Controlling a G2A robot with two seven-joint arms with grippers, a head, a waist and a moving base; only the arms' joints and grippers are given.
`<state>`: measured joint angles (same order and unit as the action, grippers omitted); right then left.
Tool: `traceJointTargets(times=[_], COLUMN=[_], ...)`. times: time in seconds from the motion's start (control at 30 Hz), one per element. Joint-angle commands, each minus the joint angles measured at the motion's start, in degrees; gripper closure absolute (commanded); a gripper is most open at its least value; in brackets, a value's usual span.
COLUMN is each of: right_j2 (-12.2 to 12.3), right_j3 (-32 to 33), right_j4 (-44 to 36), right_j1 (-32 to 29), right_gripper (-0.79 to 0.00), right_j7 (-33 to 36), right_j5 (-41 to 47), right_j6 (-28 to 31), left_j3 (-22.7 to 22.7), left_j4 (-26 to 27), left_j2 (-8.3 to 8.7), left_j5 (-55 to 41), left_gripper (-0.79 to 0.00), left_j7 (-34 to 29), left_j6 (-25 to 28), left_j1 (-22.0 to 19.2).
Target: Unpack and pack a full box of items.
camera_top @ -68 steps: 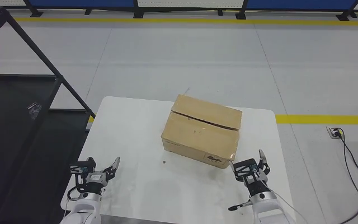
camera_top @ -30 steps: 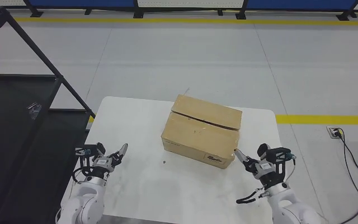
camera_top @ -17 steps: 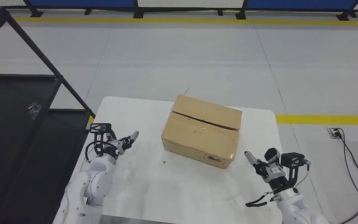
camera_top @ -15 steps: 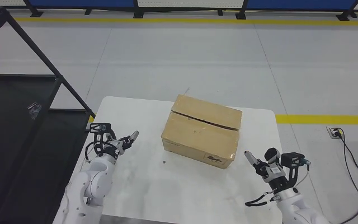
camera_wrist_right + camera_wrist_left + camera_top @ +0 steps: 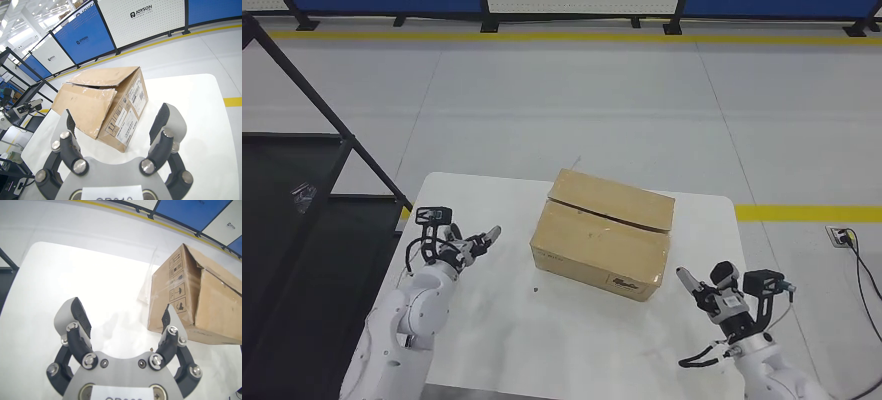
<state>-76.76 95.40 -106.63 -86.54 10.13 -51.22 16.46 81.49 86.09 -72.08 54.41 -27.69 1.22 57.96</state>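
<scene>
The box [image 5: 602, 235] sits mid-table [image 5: 492, 330], flaps down. Its long axis and top seam run from one arm's side to the other, a little skewed. The left gripper [image 5: 482, 243] faces the box's left end, jaws spread and empty, with bare tabletop between. The right gripper [image 5: 699, 281], also spread and empty, sits just off the box's near right corner and looks the nearer of the two. The seam gapes slightly (likely the easiest way in). A scrap of clear film [image 5: 145, 291] lies against the box's left end; nothing else blocks either approach.
</scene>
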Motion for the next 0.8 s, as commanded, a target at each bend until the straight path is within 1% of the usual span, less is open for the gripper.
traceJointTargets(times=[0.0,0.07,0.17,0.23,0.3,0.4,0.57,0.77], right_j2=[0.09,0.2,0.39,0.51,0.62,0.76,0.92,0.92], right_j3=[0.35,0.93,1.99,2.53,2.88,3.15,3.13,3.13], right_j4=[0.62,1.29,1.98,2.01,1.79,1.14,0.28,0.28], right_j1=[-0.03,-0.12,-0.12,-0.25,-0.38,-0.54,-0.78,-0.78], right_gripper=[-0.785,-0.785,-0.785,-0.785,-0.785,-0.785,-0.785,-0.785], right_j7=[-0.03,-0.03,0.05,0.17,0.4,0.7,1.64,1.64], right_j5=[1.28,2.96,5.0,5.81,6.28,6.67,6.1,6.1], right_j6=[0.67,1.42,2.22,2.46,2.41,2.07,-0.55,-0.55], left_j3=[-1.36,-3.17,-7.9,-10.73,-12.24,-12.5,-12.12,-12.12], left_j4=[-1.74,-3.52,-6.63,-8.65,-10.49,-11.89,-11.48,-11.48], left_j2=[-0.11,-0.26,-0.51,-0.85,-1.06,-1.24,-1.21,-1.21], left_j5=[1.52,3.99,16.23,20.27,23.36,23.53,23.15,23.15], left_gripper=[-0.785,-0.785,-0.785,-0.785,-0.785,-0.785,-0.785,-0.785], left_j7=[-0.96,-1.23,1.08,1.66,3.14,3.73,3.71,3.71], left_j6=[-0.39,-0.66,-3.99,-3.86,-3.95,-3.15,-3.02,-3.02], left_j1=[-2.3,-4.54,-7.76,-9.75,-11.38,-12.69,-12.47,-12.47])
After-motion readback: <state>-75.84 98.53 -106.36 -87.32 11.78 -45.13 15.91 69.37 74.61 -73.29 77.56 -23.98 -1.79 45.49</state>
